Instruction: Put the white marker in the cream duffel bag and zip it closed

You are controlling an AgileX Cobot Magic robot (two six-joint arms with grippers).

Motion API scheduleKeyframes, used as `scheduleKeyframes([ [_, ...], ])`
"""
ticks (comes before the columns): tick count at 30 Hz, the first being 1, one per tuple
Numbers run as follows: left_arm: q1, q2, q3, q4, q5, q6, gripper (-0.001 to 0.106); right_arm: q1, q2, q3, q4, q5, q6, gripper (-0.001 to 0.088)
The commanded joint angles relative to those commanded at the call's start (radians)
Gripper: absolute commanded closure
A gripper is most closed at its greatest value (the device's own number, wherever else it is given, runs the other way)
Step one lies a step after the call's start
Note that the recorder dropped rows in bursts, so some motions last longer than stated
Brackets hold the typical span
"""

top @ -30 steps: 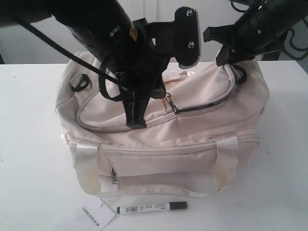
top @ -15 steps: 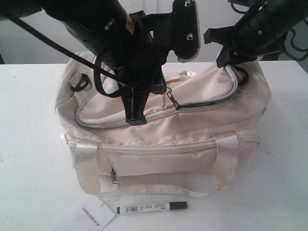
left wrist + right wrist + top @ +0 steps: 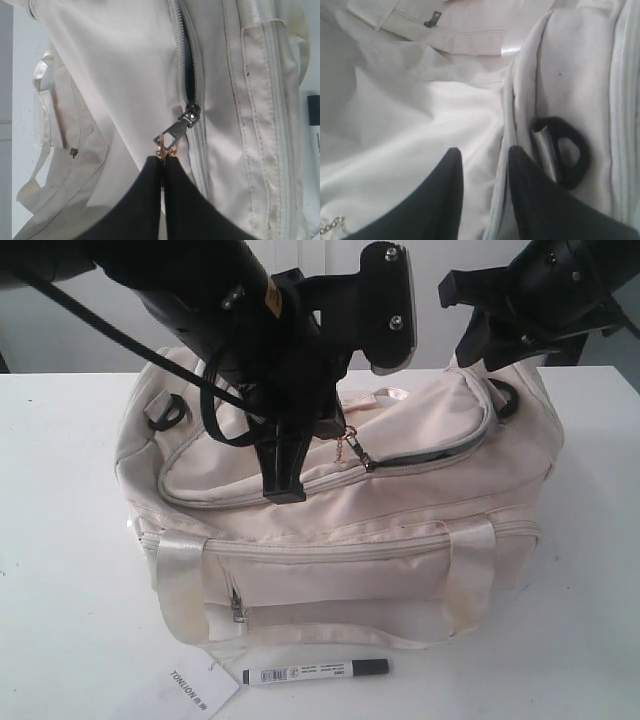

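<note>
The cream duffel bag [image 3: 340, 530] stands in the middle of the white table. Its curved top zipper is partly undone, leaving a dark gap [image 3: 430, 452] on the right part. My left gripper [image 3: 162, 159] is shut on the gold chain of the zipper pull [image 3: 176, 132], just behind the slider. My right gripper [image 3: 485, 152] is open over the bag's right end, with a ridge of the bag's seam lying loose between its fingers. The white marker [image 3: 315, 671], dark-capped, lies on the table in front of the bag, outside it.
A white paper tag printed TONLION [image 3: 195, 690] lies left of the marker at the table's front edge. A black ring [image 3: 567, 150] sits on the bag's end beside my right fingers. Satin strap handles [image 3: 180, 580] hang over the bag's front.
My right gripper has opened and lifted slightly off the bag's right end. The left gripper keeps its hold on the zipper pull and has hardly moved. The marker lies where it was.
</note>
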Motion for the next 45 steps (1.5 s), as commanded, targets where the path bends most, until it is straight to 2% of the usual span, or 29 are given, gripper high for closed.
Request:
scheduleKeyframes([
  [7,0.0,0.0,0.0,0.0,0.0,0.0,0.105,0.0,-0.088,0.117,-0.004,-0.018,0.003,0.0562],
  [14,0.0,0.0,0.0,0.0,0.0,0.002,0.105,0.0,-0.175,0.21,-0.004,-0.059,-0.111,0.0562],
  [20,0.0,0.0,0.0,0.005,0.0,0.002,0.105,0.0,-0.248,0.268,0.029,-0.111,-0.312,0.0562],
  [24,0.0,0.0,0.0,0.011,0.0,0.008,0.105,0.0,-0.274,0.292,0.107,-0.116,-0.548,0.0562],
  [29,0.0,0.0,0.0,0.011,-0.004,0.008,0.105,0.0,-0.274,0.312,0.109,-0.084,-0.586,0.0562],
  [31,0.0,0.0,0.0,0.011,-0.004,0.008,0.105,0.0,-0.274,0.312,0.11,-0.095,-0.675,0.0562],
  [34,0.0,0.0,0.0,0.011,-0.004,0.008,0.105,0.0,-0.272,0.312,0.11,-0.105,-0.978,0.0562],
  [36,0.0,0.0,0.0,0.011,-0.004,0.008,0.105,0.0,-0.272,0.312,0.11,-0.089,-1.113,0.0547],
  [45,0.0,0.0,0.0,0.011,-0.004,0.008,0.105,0.0,-0.272,0.321,0.113,-0.055,-1.482,0.0415],
])
